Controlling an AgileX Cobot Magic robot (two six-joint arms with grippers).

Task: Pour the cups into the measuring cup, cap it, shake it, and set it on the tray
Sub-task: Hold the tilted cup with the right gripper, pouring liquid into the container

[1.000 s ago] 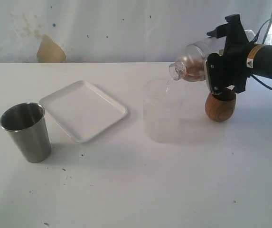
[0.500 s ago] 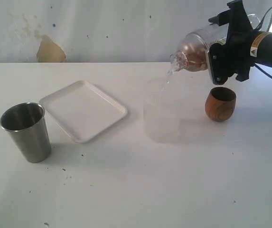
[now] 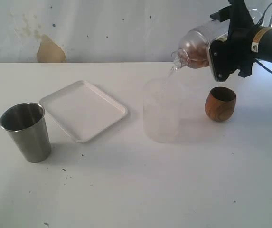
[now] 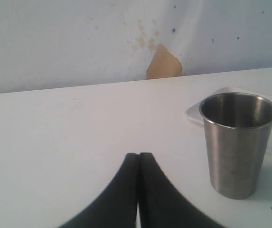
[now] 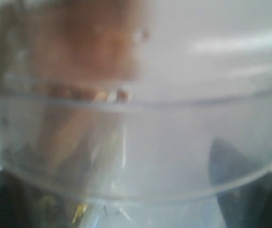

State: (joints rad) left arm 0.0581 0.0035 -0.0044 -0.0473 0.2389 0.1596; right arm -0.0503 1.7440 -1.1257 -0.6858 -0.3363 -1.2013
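Nearby, the steel tumbler [image 3: 25,132] stands upright on the surface [image 3: 173,190], mouth up. The left tool [image 4: 138,161] hangs just short of it, jaws pressed together on nothing. Behind the tumbler lies the white tray [image 3: 83,110], nothing on it. Further back a frosted cup [image 3: 162,118] stands near the middle, with the wooden cup [image 3: 220,103] upright to its right. Highest and farthest, the right tool [image 3: 227,45] is clamped wide around a clear bottle [image 3: 197,45], held in the air above and between those two.

Over the last second the arm has lifted the bottle up and slightly right. The wooden cup, half hidden then, now shows whole. The thin stream [image 3: 166,78] from the bottle's open mouth has grown longer and falls toward the frosted cup; whether it all lands inside I cannot tell. Pouring looks under way, I judge, while the tray step remains.

The bottle's long axis lies nearer level than upright, with the open end pointing left and somewhat down and the base up to the right behind the tool
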